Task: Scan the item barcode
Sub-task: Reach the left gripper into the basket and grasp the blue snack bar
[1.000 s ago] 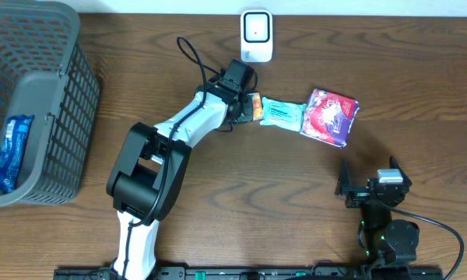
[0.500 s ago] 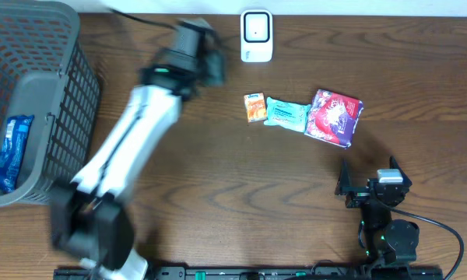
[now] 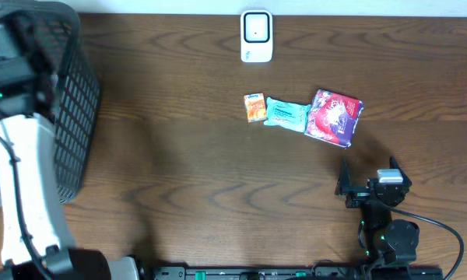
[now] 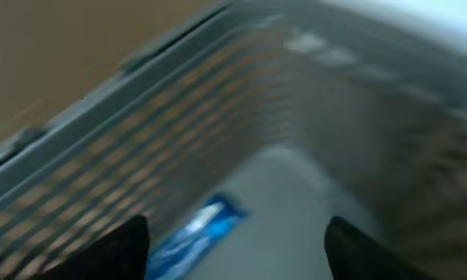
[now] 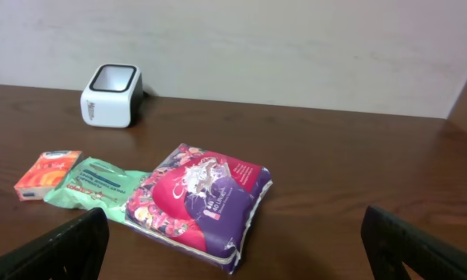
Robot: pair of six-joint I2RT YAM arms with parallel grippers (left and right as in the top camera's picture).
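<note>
Left hand [image 4: 235,253] swung from orange box [image 3: 254,106] to over basket [image 4: 78,117], now spread, empty, blue packet [image 4: 193,233] below, probably next scan.

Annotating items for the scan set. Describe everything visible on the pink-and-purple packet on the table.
The pink-and-purple packet is a soft, puffy pouch of glossy plastic with a floral print and white lettering too small to read. It lies flat, face up and slightly skewed, on the dark wooden table. Its left edge rests against the end of the green packet. Nothing else touches it. No barcode shows.
</note>
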